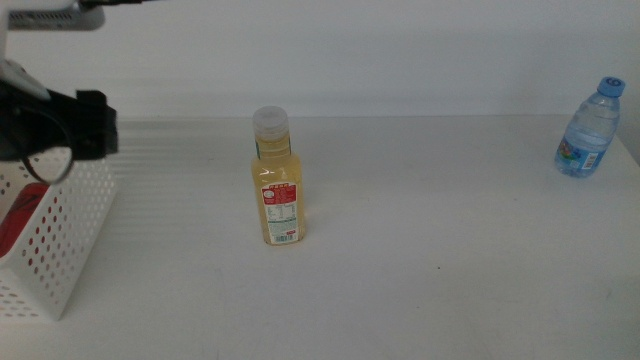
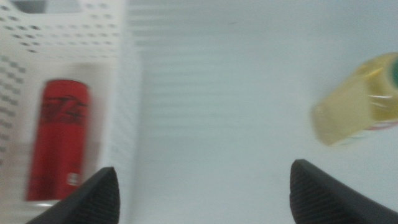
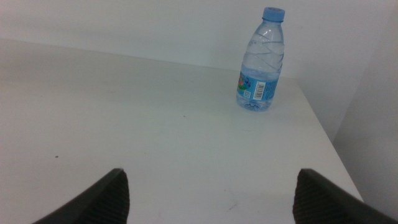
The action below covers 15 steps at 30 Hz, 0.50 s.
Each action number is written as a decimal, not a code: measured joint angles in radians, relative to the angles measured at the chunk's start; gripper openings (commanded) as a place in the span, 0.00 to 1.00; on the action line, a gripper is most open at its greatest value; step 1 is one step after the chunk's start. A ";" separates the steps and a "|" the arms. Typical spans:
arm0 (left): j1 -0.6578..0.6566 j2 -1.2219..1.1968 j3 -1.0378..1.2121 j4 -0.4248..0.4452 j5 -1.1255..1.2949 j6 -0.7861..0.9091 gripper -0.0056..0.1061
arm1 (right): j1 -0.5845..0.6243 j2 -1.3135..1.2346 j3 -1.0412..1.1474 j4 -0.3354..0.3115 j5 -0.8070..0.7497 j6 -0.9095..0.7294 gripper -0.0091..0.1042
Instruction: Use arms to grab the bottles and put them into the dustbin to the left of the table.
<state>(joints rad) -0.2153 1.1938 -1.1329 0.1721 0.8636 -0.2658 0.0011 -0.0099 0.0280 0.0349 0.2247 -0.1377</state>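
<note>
A yellow-liquid bottle (image 1: pixel 277 185) with a white cap and red label stands upright mid-table; the left wrist view shows it blurred (image 2: pixel 360 106). A small blue-capped water bottle (image 1: pixel 590 130) stands at the far right corner, also upright in the right wrist view (image 3: pixel 261 62). The white perforated dustbin (image 1: pixel 65 235) sits at the left edge with a red can (image 2: pixel 59 146) lying inside. My left gripper (image 2: pixel 205 199) hovers open and empty over the bin's table-side wall (image 2: pixel 124 93). My right gripper (image 3: pixel 211 199) is open and empty, well short of the water bottle.
The left arm (image 1: pixel 60 130) comes in dark at the upper left, above the bin. The white table (image 1: pixel 450 220) stretches bare between the two bottles. Its right edge drops off just beyond the water bottle.
</note>
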 measured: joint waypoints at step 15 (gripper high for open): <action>-0.132 -0.076 0.109 -0.011 -0.042 -0.081 0.86 | 0.000 0.000 0.000 0.000 0.000 0.000 0.76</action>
<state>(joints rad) -0.3473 1.1178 -1.0244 0.1606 0.8216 -0.3473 0.0011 -0.0099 0.0280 0.0349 0.2247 -0.1377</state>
